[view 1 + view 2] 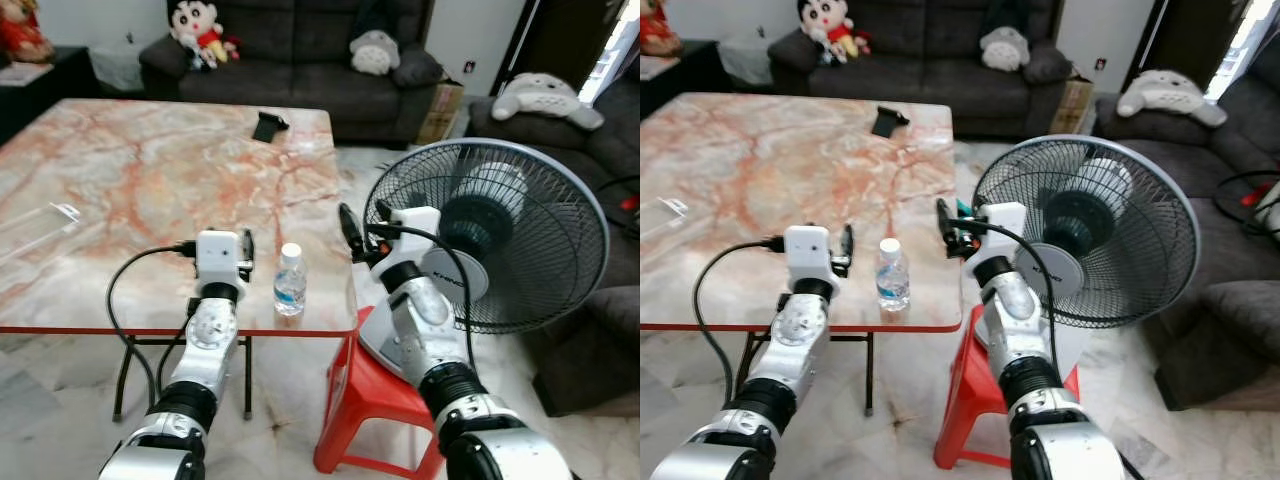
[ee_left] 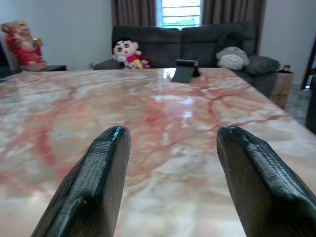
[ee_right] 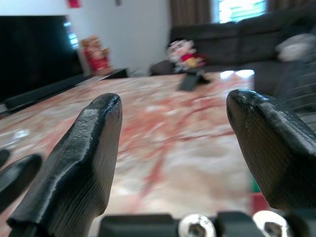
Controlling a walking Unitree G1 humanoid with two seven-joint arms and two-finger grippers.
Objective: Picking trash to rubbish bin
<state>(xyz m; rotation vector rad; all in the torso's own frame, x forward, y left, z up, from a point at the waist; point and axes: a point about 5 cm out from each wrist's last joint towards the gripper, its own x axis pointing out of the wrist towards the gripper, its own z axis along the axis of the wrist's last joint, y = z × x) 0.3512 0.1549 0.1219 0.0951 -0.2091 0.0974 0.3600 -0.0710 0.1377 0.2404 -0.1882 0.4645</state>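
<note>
Your plastic bottle (image 1: 290, 280) stands upright at lower centre of the head view, near the front edge of the marble table (image 1: 150, 180). Your left gripper (image 1: 247, 250) hovers just left of it, fingers spread, not touching. Your right gripper (image 1: 350, 232) sits to the bottle's right at the table's corner, fingers likewise apart, before the fan (image 1: 490, 235) on the red stool (image 1: 360, 405).

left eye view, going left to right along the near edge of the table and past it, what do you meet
left gripper → water bottle → right gripper → fan
</note>
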